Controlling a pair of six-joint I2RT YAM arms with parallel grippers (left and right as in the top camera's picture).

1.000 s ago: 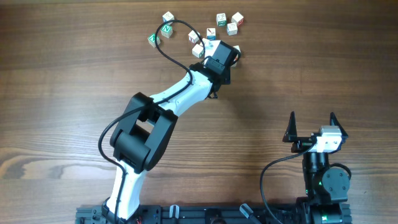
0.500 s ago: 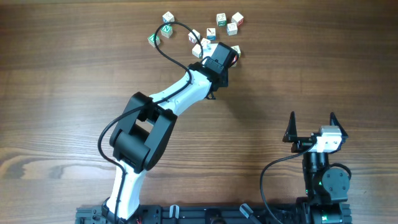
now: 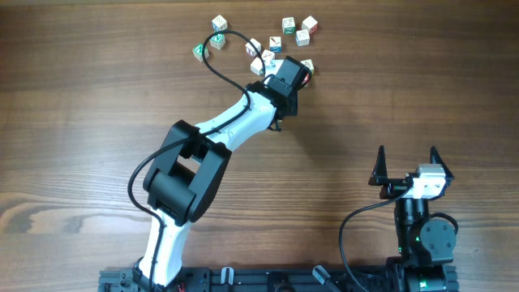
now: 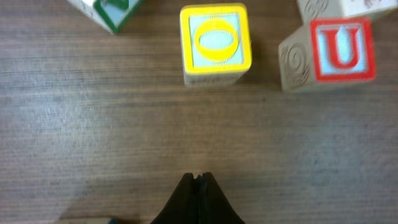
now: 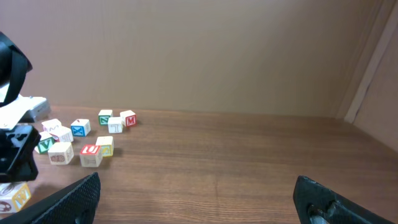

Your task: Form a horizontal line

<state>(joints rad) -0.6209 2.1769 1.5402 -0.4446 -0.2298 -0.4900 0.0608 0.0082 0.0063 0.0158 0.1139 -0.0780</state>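
Small wooden letter cubes lie scattered at the far side of the table (image 3: 97,122). No straight row of touching cubes shows. In the left wrist view a yellow O cube (image 4: 215,43) and a red U cube (image 4: 329,53) stand side by side with a gap, just ahead of my left gripper (image 4: 198,178), which is shut and empty, its tips on bare wood. Overhead, the left gripper (image 3: 289,75) sits among the cubes, next to one cube (image 3: 306,66). My right gripper (image 3: 406,166) is open and empty near the front right. It also shows in the right wrist view (image 5: 199,199).
A green-lettered cube (image 4: 109,9) and another pale cube (image 4: 348,6) sit beyond the O and U cubes. More cubes lie at the far left (image 3: 216,38) and far right (image 3: 302,36) of the cluster. The left arm's black cable (image 3: 231,77) loops over the cubes.
The left gripper has shifted very slightly away from the far cubes, uncovering a bit more of the cube on its right. The right arm has not moved.
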